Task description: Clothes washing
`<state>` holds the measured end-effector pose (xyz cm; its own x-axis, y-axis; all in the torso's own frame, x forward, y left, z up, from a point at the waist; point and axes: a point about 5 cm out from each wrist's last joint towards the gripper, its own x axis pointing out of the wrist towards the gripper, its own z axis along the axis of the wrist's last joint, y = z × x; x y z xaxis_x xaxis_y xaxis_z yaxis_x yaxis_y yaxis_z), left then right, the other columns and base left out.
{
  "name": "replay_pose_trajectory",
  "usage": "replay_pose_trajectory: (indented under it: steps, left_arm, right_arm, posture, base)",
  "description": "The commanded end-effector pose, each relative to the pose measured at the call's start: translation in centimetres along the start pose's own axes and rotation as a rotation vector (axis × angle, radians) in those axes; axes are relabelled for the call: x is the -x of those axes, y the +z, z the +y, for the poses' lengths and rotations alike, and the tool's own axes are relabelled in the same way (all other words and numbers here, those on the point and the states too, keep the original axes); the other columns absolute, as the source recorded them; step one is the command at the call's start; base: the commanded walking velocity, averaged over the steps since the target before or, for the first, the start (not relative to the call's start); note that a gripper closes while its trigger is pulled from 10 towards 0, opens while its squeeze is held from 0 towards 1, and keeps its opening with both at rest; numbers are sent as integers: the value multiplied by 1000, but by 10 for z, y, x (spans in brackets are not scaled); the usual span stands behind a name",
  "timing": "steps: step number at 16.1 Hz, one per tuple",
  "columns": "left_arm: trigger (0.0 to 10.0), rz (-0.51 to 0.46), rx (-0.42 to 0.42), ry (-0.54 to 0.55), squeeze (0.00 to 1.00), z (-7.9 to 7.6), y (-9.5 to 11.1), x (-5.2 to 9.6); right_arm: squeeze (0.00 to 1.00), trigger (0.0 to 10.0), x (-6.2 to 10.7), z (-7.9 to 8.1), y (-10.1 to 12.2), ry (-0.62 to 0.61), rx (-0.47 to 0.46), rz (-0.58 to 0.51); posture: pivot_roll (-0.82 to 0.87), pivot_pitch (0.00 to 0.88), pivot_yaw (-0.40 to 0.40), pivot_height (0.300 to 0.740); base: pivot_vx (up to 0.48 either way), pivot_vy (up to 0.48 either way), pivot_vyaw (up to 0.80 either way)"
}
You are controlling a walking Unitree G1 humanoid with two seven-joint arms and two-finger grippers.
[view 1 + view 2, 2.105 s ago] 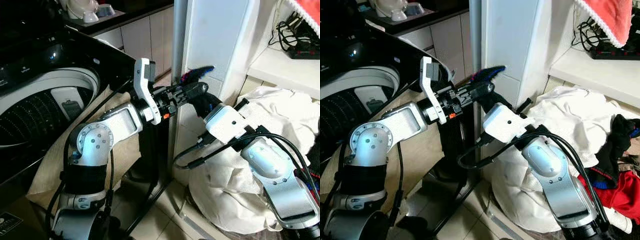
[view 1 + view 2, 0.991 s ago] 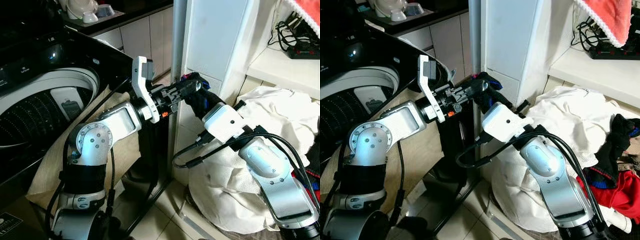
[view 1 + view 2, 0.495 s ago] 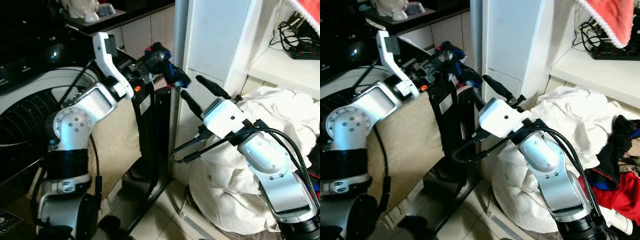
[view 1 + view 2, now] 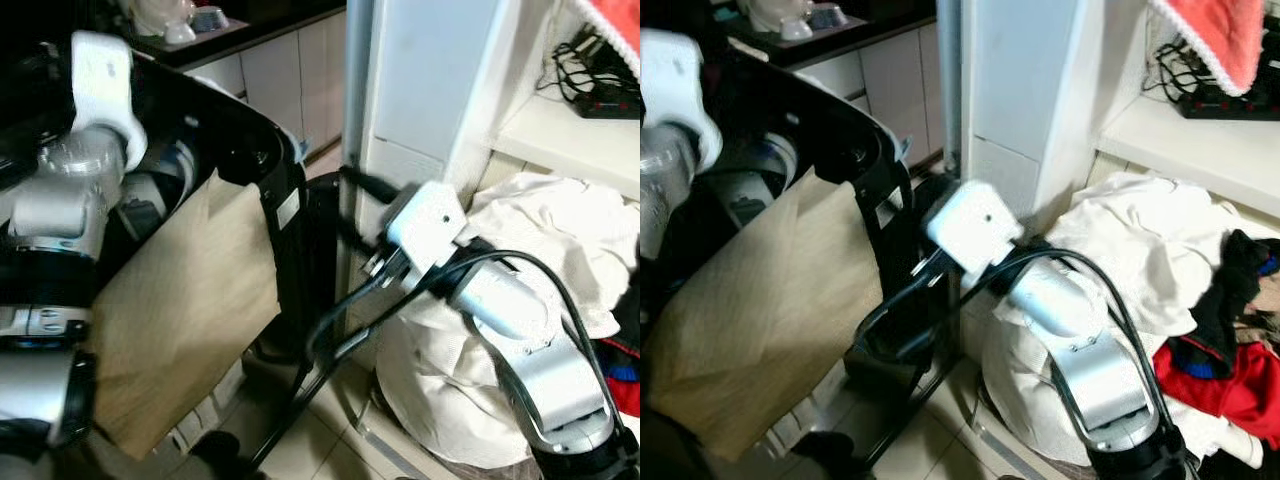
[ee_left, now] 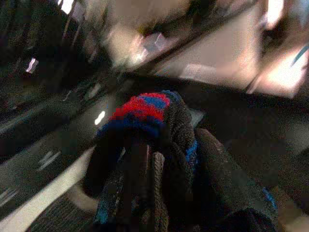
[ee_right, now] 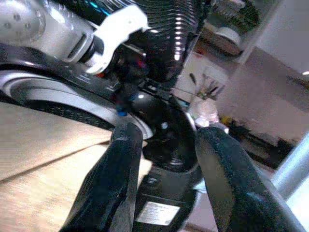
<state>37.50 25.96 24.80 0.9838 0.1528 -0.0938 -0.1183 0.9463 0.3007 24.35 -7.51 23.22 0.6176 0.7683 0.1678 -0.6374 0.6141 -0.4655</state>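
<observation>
- The washing machine (image 4: 255,160) serves as landmark; nearest the camera, low beside its black front corner, a tan cloth (image 4: 180,310) hangs over the machine's edge toward the tiled floor (image 4: 930,450); a narrow strip of floor runs between the machine and the white laundry bag (image 4: 450,400).
- The white laundry bag sits just to the right of the machine, bulging with pale fabric; a black garment (image 4: 1235,275) and a red garment (image 4: 1220,375) lie against the bag's far right side.
- The right gripper (image 6: 166,145) hangs just off the machine's front corner, fingers (image 6: 118,179) spread apart with nothing between them; through the gap the machine's black outer corner and white label show.
- The left gripper (image 5: 159,179) is raised over the machine's open top, pinched on a dark knit sock (image 5: 145,121) striped red and blue; the sock bunches over the fingers, above the dark rim, though the wrist picture is blurred.
- Behind the machine's right corner stands a white pillar (image 4: 430,90), close enough to leave only a slim gap; farther off, a shelf (image 4: 1180,140) holds black cables (image 4: 600,70).
- Beyond the machine, a counter carries pale crockery (image 4: 780,20).
</observation>
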Motion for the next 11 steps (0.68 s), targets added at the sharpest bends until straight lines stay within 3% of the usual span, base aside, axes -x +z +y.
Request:
replay_pose_trajectory:
  steps: [1,2,6,11]
  left_arm:
    - [10000,86,-43,-3,0,4,-20,-2]
    - [10000,140,-54,-22,1000,6,-33,-4]
    - [10000,176,-45,30,1000,25,-41,-7]
    - [10000,145,-34,33,1000,28,-37,-10]
  right_arm:
    - [0,10000,-2,2,5,35,-20,-3]
    - [0,10000,-1,4,4,61,-42,16]
    - [0,10000,4,11,1,129,-71,96]
    - [0,10000,5,11,1,131,-74,121]
  posture:
    - [-160,0,70,740]
    - [-161,0,70,740]
    - [-168,0,72,740]
    - [-169,0,73,740]
  base:
    - [0,0,0]
    - [0,0,0]
    - [0,0,0]
    - [0,0,0]
